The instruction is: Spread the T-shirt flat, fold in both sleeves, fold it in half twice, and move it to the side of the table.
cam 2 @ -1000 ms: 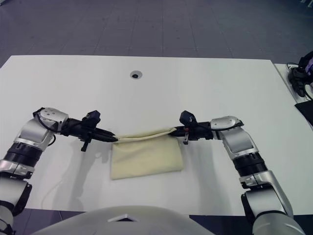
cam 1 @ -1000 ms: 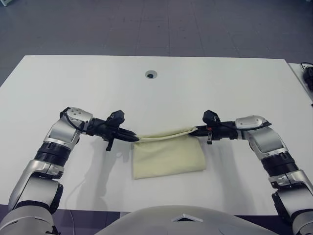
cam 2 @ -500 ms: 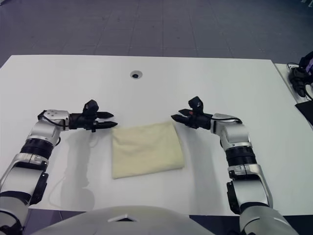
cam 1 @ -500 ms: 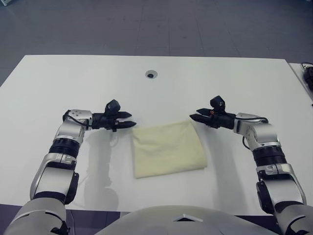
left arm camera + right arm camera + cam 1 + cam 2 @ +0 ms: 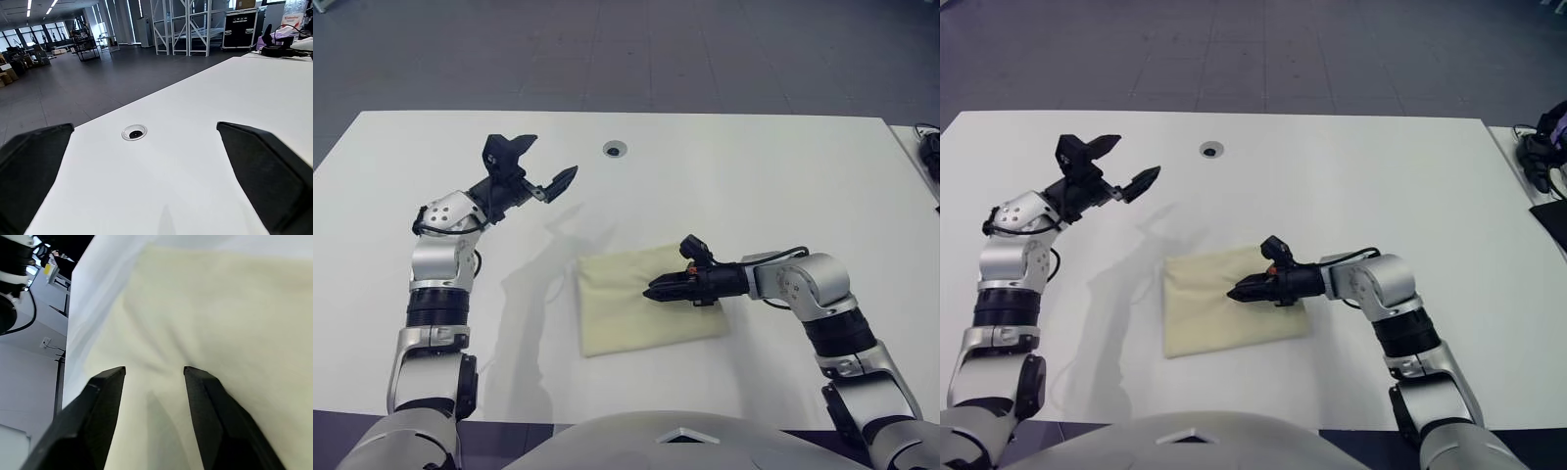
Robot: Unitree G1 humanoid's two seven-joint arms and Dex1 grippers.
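- The T-shirt (image 5: 649, 299) lies as a small, pale-yellow packet on the table (image 5: 783, 166), a little toward 6 o'clock from the middle. Its edges are roughly square and no sleeve sticks out, so I'd judge the folding done and only the move to the side left.
- The packet sits slightly askew. Its 12 o'clock edge looks thicker and softly rumpled, and a faint crease shows in the cloth at the right fingertips.
- The right gripper (image 5: 651, 292) comes in from 3 o'clock, low and nearly level. Its tips are over the middle of the packet, on the cloth or just above it, I can't tell which.
- Its jaws stand a narrow way apart, with cloth showing between them and nothing pinched. My guess is that it is set there to press on the stack and slide it, or to nip a fold for dragging.
- The left gripper (image 5: 554, 154) is held up off the table at about 10 o'clock from the shirt, well apart from it. Its jaws are wide and hold nothing, which likely keeps it clear of the right arm's path.
- A round cable hole (image 5: 616, 149) sits at 12 o'clock from the shirt, well away. It would only matter if the packet were pushed that way.
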